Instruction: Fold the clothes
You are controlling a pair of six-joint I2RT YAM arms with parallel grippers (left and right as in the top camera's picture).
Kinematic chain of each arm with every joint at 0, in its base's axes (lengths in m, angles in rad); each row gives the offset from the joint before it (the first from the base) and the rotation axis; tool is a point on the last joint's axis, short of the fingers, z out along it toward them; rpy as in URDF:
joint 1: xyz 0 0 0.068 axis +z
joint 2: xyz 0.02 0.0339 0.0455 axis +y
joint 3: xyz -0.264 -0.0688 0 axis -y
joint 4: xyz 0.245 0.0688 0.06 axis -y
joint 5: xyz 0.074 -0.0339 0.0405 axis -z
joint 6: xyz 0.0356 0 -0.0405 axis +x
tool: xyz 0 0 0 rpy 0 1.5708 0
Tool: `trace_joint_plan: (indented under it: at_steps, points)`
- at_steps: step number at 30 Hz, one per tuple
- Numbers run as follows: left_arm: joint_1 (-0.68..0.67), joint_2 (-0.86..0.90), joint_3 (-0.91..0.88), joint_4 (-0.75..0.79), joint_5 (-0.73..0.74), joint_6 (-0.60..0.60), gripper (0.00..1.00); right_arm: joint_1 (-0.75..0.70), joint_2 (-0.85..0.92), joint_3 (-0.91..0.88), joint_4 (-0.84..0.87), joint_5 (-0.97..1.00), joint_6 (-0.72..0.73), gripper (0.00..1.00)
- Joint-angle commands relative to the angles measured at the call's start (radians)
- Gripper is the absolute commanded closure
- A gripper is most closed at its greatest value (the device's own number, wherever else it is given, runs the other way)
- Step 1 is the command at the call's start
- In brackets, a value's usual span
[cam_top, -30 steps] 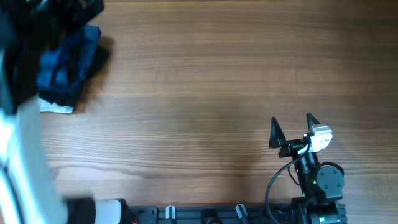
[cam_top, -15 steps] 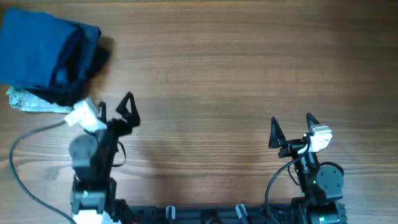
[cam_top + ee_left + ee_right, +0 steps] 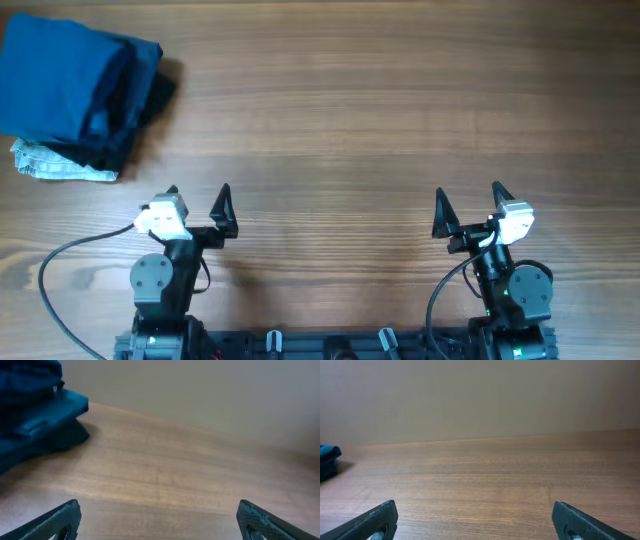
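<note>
As the overhead view showed, the blue T-shirt [image 3: 60, 70] lay folded at the table's [image 3: 350, 110] left corner atop darker garments [image 3: 135, 125] and a whitish cloth [image 3: 60, 168], well apart from the left gripper [image 3: 198, 195] and right gripper [image 3: 469, 195], both spread wide and empty. The left wrist view had its fingers [image 3: 60, 517] wide apart, the pile [image 3: 35, 420] at upper left; the right wrist view showed wide-set fingers [image 3: 375, 520].

The blue T-shirt [image 3: 60, 80] ran off the overhead view's left edge. Darker garments [image 3: 115, 152] under it lay mostly hidden, their number unclear.
</note>
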Motion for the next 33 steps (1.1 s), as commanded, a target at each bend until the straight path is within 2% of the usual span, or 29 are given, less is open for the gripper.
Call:
trace_joint_plan:
  at_steps: [1, 5, 15, 33]
  points:
    - [-0.005, -0.056, -0.015, -0.053, -0.014, 0.024, 0.00, 0.005, -0.006, -0.001, 0.003, -0.005, -0.017, 0.00]
    - [-0.005, -0.118, -0.015, -0.145, -0.026, 0.024, 0.00, 0.005, -0.006, -0.001, 0.003, -0.005, -0.017, 0.00]
    - [0.008, -0.256, -0.015, -0.144, -0.025, 0.024, 0.00, 0.005, -0.006, -0.001, 0.003, -0.005, -0.017, 0.00]
    - [0.008, -0.254, -0.015, -0.144, -0.025, 0.024, 0.00, 0.005, -0.006, -0.001, 0.003, -0.004, -0.017, 0.00]
